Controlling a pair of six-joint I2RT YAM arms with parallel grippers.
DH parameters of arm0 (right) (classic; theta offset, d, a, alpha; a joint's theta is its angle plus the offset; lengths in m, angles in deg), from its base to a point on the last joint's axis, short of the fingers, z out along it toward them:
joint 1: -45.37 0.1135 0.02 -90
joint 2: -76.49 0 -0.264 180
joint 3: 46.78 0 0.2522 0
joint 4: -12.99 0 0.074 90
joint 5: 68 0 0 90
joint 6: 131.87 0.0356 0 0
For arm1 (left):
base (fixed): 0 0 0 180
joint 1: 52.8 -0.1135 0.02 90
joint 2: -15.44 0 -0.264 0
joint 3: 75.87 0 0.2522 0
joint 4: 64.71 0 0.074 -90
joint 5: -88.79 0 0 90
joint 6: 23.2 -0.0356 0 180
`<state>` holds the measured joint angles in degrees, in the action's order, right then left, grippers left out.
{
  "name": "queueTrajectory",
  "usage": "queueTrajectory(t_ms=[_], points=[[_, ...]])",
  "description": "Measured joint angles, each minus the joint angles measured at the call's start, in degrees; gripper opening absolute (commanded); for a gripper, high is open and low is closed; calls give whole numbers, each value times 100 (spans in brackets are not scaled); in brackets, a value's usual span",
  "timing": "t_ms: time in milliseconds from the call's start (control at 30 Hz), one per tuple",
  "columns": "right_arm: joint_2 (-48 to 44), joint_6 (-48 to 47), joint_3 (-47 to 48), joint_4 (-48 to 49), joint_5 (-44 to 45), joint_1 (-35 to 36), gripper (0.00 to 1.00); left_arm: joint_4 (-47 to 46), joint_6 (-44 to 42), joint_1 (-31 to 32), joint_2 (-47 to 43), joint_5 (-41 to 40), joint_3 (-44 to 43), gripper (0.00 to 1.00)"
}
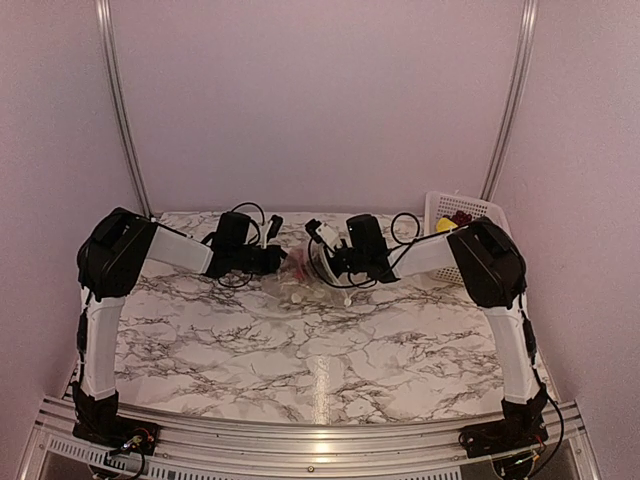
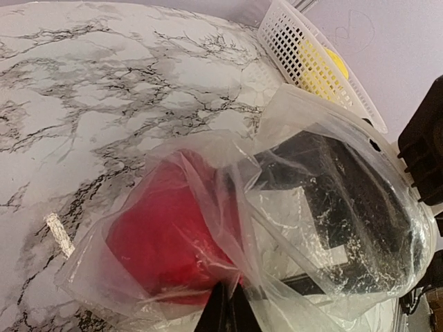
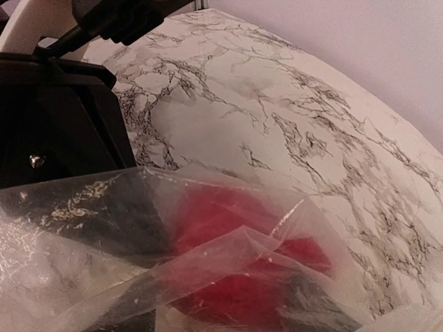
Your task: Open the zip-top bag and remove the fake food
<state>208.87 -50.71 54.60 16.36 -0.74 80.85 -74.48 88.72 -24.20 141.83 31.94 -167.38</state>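
The zip-top bag (image 1: pixel 298 283) lies crumpled on the marble table between my two grippers. Its clear film fills both wrist views (image 2: pixel 297 114) (image 3: pixel 228 235). A red piece of fake food (image 2: pixel 159 242) (image 3: pixel 214 214) sits inside it. My left gripper (image 1: pixel 278 258) (image 2: pixel 232 312) is shut, pinching a fold of the bag's film right beside the red piece. My right gripper (image 1: pixel 322 262) (image 3: pixel 221 315) faces it from the other side with the bag draped over it. Its dark fingers show through the film, standing apart.
A white lattice basket (image 1: pixel 470 208) (image 2: pixel 291 41) stands at the back right corner and holds a yellow piece (image 1: pixel 446 225) (image 2: pixel 332 62) and a dark red one (image 1: pixel 462 216). A small white streak of glare lies on the table left of the bag.
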Motion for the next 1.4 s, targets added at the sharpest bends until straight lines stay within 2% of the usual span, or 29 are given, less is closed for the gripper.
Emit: queueTrajectory(t_ms=[233, 367, 467, 633, 733, 967, 1133, 1300, 1400], points=[[-492, 33, -782, 160, -107, 66, 57, -177, -55, -109, -372, 24, 737, 1], [-761, 162, -1386, 162, -264, 127, 56, -352, 90, -302, -619, 4, 1082, 18], [-780, 223, -1718, 81, -396, 173, 56, -428, 243, -509, -645, -55, 1113, 37], [-855, 326, -1893, 122, -667, 221, 56, -442, 341, -671, -643, -157, 962, 51], [-920, 332, -1926, 98, -807, 289, 56, -437, 391, -651, -586, -164, 555, 56], [-1137, 323, -1954, 79, -603, 339, 58, -348, 400, -483, -87, -166, -533, 58], [-1167, 306, -1893, 85, -129, 282, 58, -83, 339, -330, 313, -166, -857, 58], [-986, 267, -1484, 33, 157, 225, 65, 240, 219, -186, 660, -120, -1121, 53], [-960, 229, -1427, 7, 221, 216, 70, 407, 76, -109, 776, 7, -1266, 44]])
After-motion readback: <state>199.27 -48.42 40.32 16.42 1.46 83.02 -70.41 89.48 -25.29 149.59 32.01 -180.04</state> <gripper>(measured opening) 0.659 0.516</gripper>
